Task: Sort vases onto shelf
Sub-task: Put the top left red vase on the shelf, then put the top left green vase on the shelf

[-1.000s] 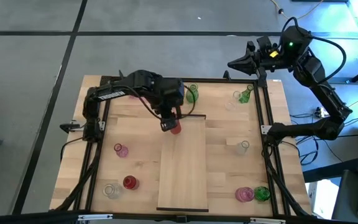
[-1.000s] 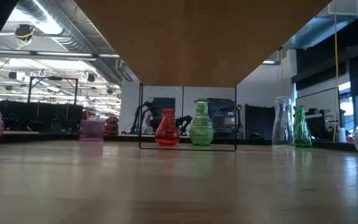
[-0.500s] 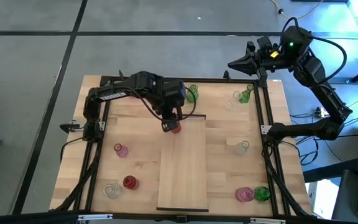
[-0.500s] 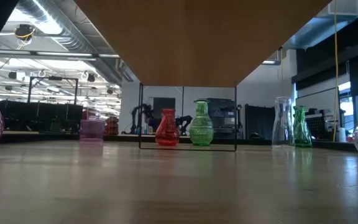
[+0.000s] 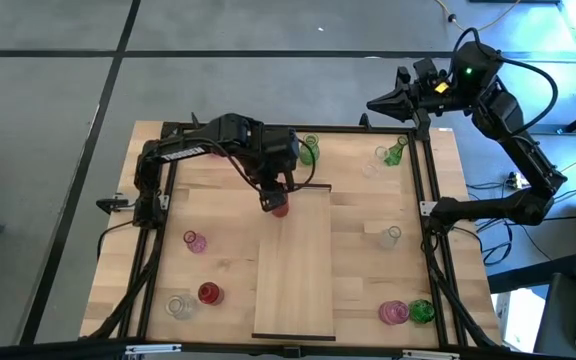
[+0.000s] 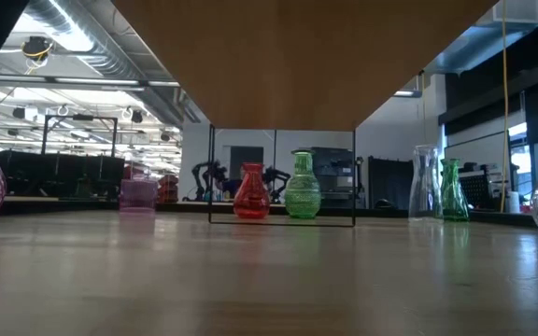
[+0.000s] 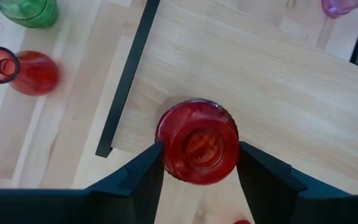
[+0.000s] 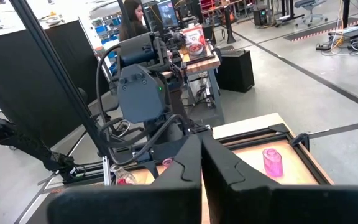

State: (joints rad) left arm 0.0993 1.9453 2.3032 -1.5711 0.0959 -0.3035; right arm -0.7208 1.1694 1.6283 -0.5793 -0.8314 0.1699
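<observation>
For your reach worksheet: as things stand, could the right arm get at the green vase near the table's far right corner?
Probably yes. The right hand hangs shut just beyond that corner, and the green vase stands close by with only a clear vase beside it.

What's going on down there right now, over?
Left gripper open around red vase, standing at shelf end. Right gripper shut, parked off the table. Nothing in the way.

A robotics lab: beyond the framed table lie concrete floor, ceiling ducts, workbenches with monitors, and a person.
</observation>
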